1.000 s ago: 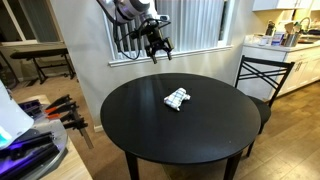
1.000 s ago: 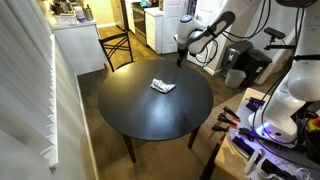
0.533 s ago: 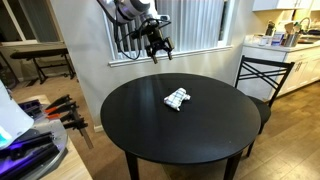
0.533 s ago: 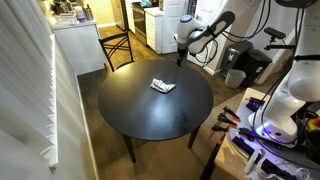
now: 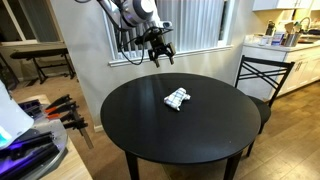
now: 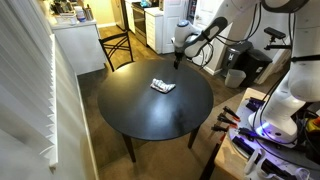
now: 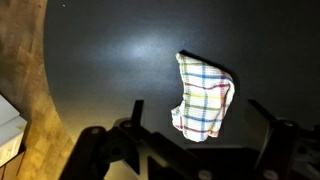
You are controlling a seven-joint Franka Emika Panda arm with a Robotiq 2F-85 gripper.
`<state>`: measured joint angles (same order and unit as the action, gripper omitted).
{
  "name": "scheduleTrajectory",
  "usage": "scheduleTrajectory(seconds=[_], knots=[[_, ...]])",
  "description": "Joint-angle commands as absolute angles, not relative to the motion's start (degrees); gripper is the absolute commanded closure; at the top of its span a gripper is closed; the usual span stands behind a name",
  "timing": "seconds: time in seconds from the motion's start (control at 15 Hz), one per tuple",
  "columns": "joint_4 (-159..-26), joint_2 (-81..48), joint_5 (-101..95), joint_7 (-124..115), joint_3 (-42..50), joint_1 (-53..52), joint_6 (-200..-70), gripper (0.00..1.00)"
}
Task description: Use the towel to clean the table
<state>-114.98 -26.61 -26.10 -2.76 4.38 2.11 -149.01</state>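
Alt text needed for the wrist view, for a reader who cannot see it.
A crumpled white cloth towel with coloured check lines lies on a round black table, seen from above. The robot's black pincer hangs open over it, fingers spread wider than the towel. At the left edge, brown floor shows.

Towel (image 5: 177, 99) near the middle of the table (image 5: 150, 135), tool (image 5: 160, 57) apparently above its rim, chair (image 5: 262, 75) just beside it
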Motion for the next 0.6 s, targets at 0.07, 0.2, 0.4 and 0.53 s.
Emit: scheduleTrajectory(seconds=[0.07,0.2,0.4,0.53], knots=[[-102.2,-41.4,-21.0,-0.4,4.3,1.6,-154.2,0.00],[-95.7,-47.6,-18.8,1.0,3.6,2.1,-155.7,0.00],[-86.1,-56.2,-15.7,2.9,2.3,2.9,-155.3,0.00],[-80.0,-61.0,-13.5,4.6,1.2,3.8,-154.3,0.00]])
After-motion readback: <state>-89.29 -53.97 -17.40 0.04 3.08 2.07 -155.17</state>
